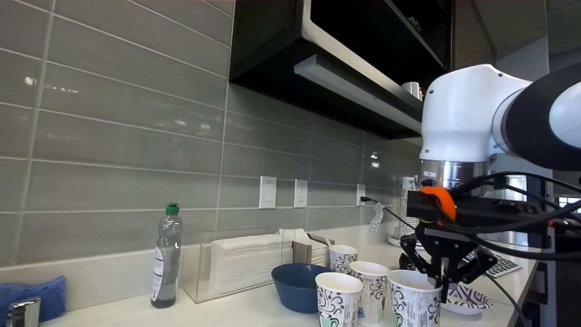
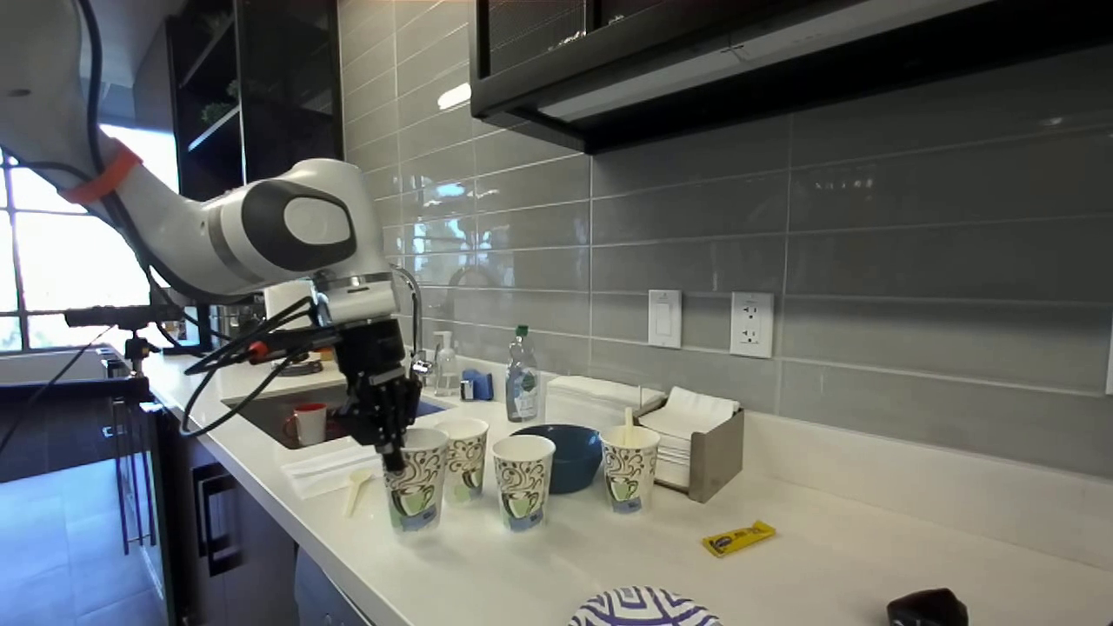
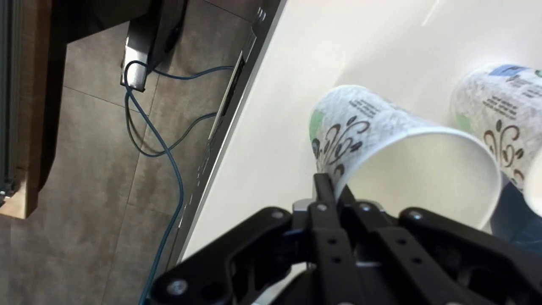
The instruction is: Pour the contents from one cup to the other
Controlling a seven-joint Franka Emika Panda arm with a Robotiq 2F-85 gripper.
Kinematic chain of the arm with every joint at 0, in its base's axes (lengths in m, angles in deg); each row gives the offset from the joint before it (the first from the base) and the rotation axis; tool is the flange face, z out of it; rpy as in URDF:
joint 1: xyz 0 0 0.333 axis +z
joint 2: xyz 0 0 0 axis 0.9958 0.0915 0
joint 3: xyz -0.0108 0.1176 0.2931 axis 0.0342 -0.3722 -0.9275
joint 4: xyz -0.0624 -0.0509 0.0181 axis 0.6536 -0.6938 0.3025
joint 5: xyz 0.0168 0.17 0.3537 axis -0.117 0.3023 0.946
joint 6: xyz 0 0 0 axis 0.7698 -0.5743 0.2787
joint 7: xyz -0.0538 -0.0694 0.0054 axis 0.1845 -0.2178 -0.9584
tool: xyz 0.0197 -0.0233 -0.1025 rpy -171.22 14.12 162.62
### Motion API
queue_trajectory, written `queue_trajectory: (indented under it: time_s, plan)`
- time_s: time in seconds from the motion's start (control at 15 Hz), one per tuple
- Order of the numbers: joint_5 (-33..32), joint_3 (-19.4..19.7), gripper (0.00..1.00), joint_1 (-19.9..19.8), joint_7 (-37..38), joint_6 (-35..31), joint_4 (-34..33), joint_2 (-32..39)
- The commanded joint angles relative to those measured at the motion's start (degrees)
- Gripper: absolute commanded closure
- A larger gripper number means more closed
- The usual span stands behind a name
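Your black two-fingered gripper (image 3: 335,184) pinches the rim of the tall white, brown-and-green patterned paper cup (image 2: 418,487) standing upright beneath it. The grasp looks made; letting go likely remains.

Kitchen: wall cabinet (image 1: 345,54), soap bottle (image 2: 522,382), apparently a sink (image 2: 269,412)
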Motion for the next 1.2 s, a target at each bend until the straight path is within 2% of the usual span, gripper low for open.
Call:
queue_trajectory:
  time_s: [0.0,0.53,0.6,0.67,0.8,1.13]
  plan:
    - [3.42,0.7,0.99,-1.18,-4.0,-1.35,-0.04,1.15]
    - [4.26,0.51,0.99,-2.43,-6.74,-1.26,-0.03,3.69]
    - [4.09,0.34,0.92,-2.55,-6.54,-1.12,-0.03,3.87]
    - [3.77,0.13,0.71,-2.62,-6.33,-1.18,-0.03,3.97]
    - [3.46,-0.29,0.67,-2.62,-5.73,-0.64,-0.02,3.47]
    - [2.69,-2.0,0.34,-2.74,-3.59,1.89,-0.06,0.92]
